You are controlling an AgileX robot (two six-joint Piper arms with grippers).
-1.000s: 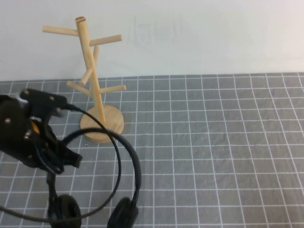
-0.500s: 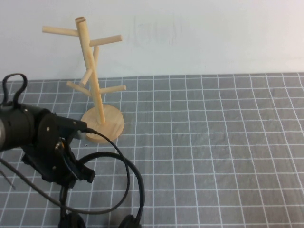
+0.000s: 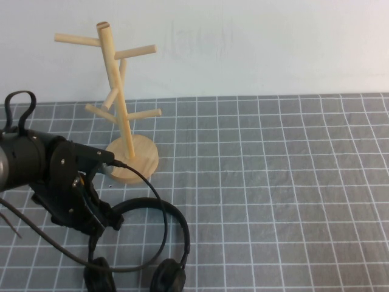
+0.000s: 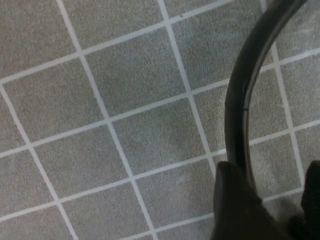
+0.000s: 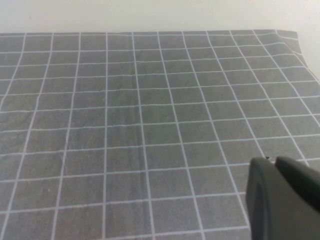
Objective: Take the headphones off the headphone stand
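The headphones (image 3: pixel 159 243) lie flat on the gray grid mat (image 3: pixel 273 194), off the wooden stand (image 3: pixel 119 103) behind them. At left, the left gripper (image 3: pixel 97 222) sits low over the headband, its 2 fingers (image 4: pixel 235 205) parted on either side of the band. The right gripper (image 5: pixel 280 200) hangs over bare mat; it is closed.

Black headphones (image 3: pixel 173 234); pale wood headphone stand (image 3: pixel 124 121); grey white-gridded mat (image 3: pixel 273 182); white wall (image 3: pixel 273 42).
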